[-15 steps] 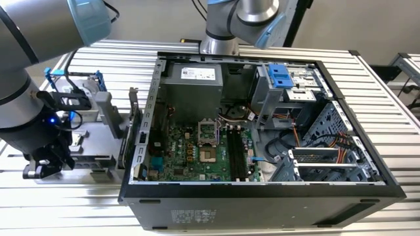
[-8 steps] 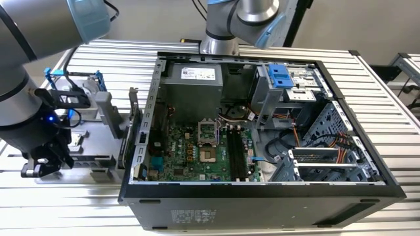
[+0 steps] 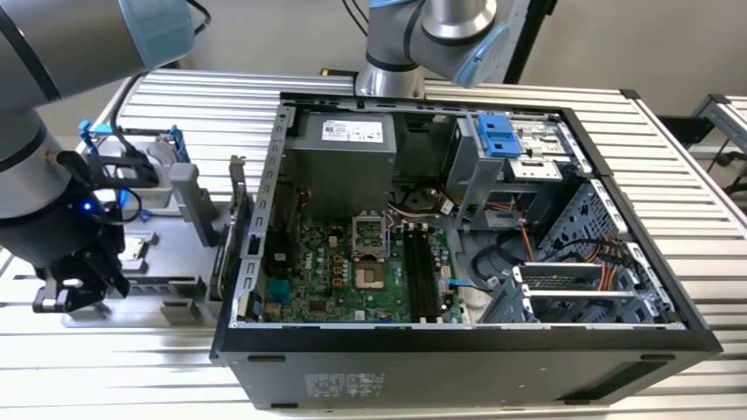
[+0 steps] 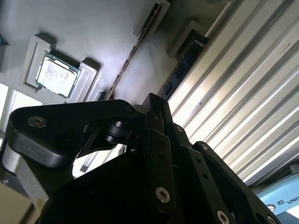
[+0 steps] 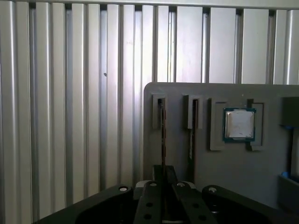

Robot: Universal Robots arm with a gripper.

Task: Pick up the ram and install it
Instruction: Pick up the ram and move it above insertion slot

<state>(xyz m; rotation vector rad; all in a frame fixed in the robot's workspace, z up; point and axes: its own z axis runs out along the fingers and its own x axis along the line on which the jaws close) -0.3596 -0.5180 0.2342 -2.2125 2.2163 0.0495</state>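
Ribbed aluminium tabletop (image 3: pixel 666 149) carries an open black computer case (image 3: pixel 467 363) with a green motherboard (image 3: pixel 338 276) inside. At the exterior view's left it also bears a grey plastic parts tray (image 3: pixel 164 284). Low over that tray hangs the black two-fingered gripper (image 3: pixel 68 293) of the grey robot arm (image 3: pixel 24 166).

In the first wrist view the ram (image 5: pixel 162 135), a thin, dark bluish circuit-board stick, is held on edge just above the tray slot nearest the tray's border. It runs straight in between the gripper's tips. The pincer looks pressed together on the stick, one finger against each face. A second thin stick (image 5: pixel 191 135) sits in the neighbouring slot, between the ram and a square silver processor chip (image 5: pixel 239 124) lying in its own recess.
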